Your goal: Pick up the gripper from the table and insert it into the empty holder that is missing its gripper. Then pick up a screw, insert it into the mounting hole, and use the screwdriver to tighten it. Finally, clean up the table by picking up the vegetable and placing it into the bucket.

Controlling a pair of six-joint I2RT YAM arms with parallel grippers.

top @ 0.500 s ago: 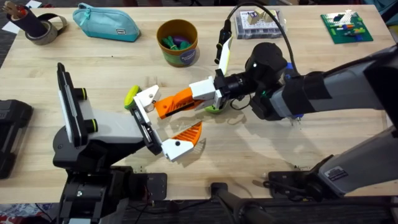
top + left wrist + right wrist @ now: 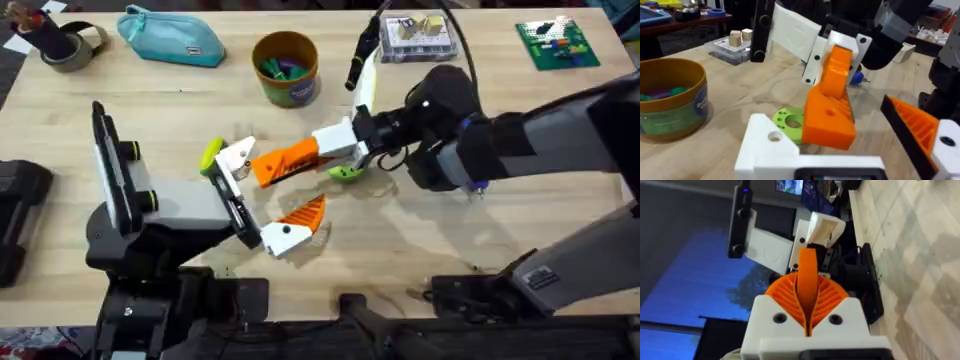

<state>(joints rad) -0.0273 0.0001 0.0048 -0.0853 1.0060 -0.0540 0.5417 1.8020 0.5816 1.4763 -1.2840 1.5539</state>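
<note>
My right gripper (image 2: 322, 150) is shut on the orange gripper (image 2: 283, 162), holding it high above the table (image 2: 420, 240). In the right wrist view the ribbed orange pads (image 2: 785, 292) clamp its thin edge. Its wide end (image 2: 829, 122) hangs close over the empty white holder (image 2: 236, 156) on the left arm, apart from it (image 2: 771, 145). The twin orange finger (image 2: 305, 212) sits in the other bracket. My left gripper (image 2: 262, 195) stands open, holding nothing. A yellow-green oblong vegetable (image 2: 210, 155) lies beside the holder. The ochre bucket (image 2: 285, 68) stands at the back.
A lime-green disc with holes (image 2: 346, 173) lies on the table under the right gripper. At the back are a teal pouch (image 2: 170, 38), a clear parts box (image 2: 415, 35), a tape roll (image 2: 65, 45) and a green brick plate (image 2: 558, 42).
The right arm has shifted slightly toward the back, carrying the orange gripper a little closer to the holder. The lime-green disc shows more. The left arm has barely moved.
</note>
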